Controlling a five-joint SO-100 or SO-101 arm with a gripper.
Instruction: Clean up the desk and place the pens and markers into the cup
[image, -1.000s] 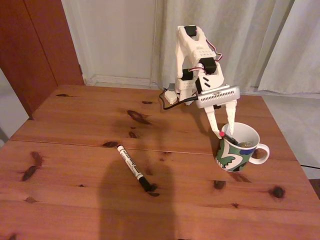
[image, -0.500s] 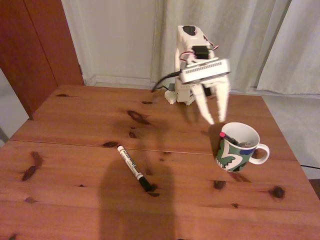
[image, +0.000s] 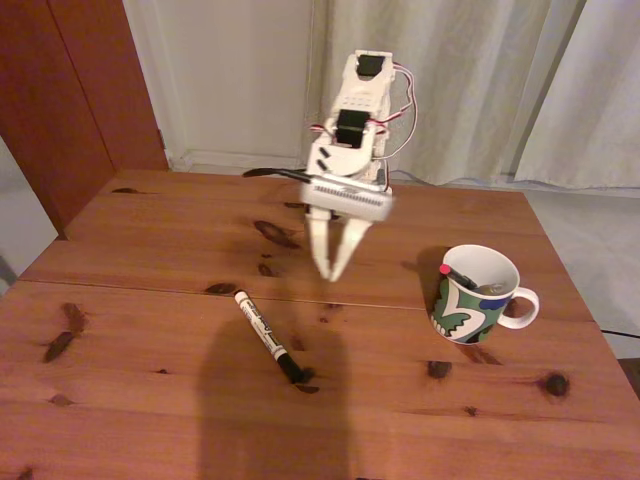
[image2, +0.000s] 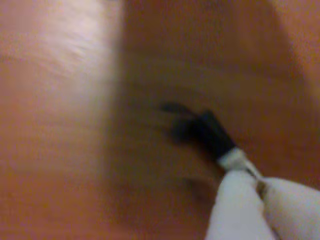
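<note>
A white marker (image: 265, 335) with a black cap lies slanted on the wooden desk (image: 140, 250), near the middle in the fixed view. My gripper (image: 330, 272) hangs above the desk, up and to the right of the marker, pointing down with its fingers drawn together and nothing between them. The patterned cup (image: 470, 310) stands at the right, and a black pen with a red end (image: 452, 273) leans inside it. In the blurred wrist view the marker's black cap (image2: 205, 132) lies just beyond my gripper (image2: 256, 179) at the lower right.
The arm's base (image: 350, 190) and its cable stand at the desk's far edge in front of pale curtains. A dark wooden door is at the back left. The desk's right edge is close to the cup.
The gripper has moved away from the cup, leaving the black pen inside, and swung left to above the desk near the marker. Its fingers have closed together.
</note>
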